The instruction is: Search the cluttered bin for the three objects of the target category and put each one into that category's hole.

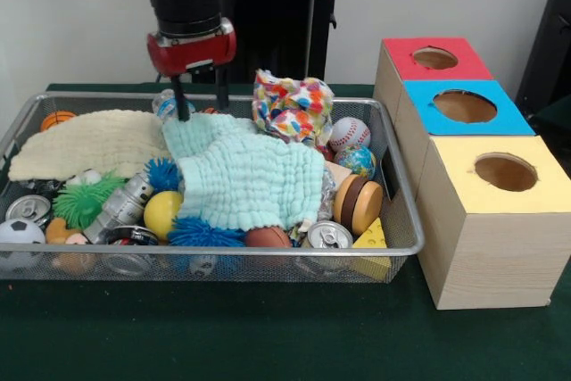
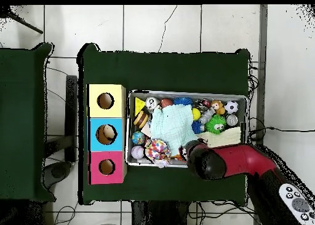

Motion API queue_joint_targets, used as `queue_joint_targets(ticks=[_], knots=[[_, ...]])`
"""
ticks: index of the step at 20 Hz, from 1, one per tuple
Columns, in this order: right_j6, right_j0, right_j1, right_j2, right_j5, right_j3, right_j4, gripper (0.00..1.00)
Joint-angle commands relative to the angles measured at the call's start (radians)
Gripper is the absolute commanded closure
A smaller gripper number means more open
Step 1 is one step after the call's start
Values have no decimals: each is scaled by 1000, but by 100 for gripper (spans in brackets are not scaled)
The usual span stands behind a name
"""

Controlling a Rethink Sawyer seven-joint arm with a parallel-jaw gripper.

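Silver wire mesh forms the bin [image 1: 393, 220], and the tool [image 1: 200, 95] hangs over its far edge with both black fingers [image 1: 181, 100] spread apart and pointing down, holding nothing. One finger dips to the far edge of the mint cloth [image 1: 245, 176], which lies directly below and in front of the tool and covers the middle of the pile. A cream cloth [image 1: 89, 142] spreads off to one side of the tool in the front view, and a bright patterned cloth [image 1: 290, 106] sits bunched just to the other side.

No yellow duck shows in either view; it and its fellow toys are probably buried under the cloths. The yellow ball [image 1: 162, 213], well in front of the tool past the mint cloth, is not wanted. The hole [image 1: 435, 58] in the red-topped box [image 1: 410, 64] lies off beyond the patterned cloth, outside the bin on the green worktop [image 1: 268, 336].

The step in hand looks like uncovering. To do it well, lower the tool onto a raised fold of the mint cloth, pinch only fabric, and lift and drag it toward the cream cloth, not over the boxes. Go slowly: the spiky blue ball [image 1: 163, 174] and cans [image 1: 328, 236] near the cloth's edges could snag or roll.
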Motion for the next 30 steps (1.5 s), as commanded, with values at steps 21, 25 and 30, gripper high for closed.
queue_joint_targets(ticks=[21, 25, 30], knots=[[-599, -95, 262, 214, 191, -457, -189, 0], [-642, -113, 276, 222, 249, -494, -160, 0], [-612, -125, 260, 204, 266, -472, -150, 0]])
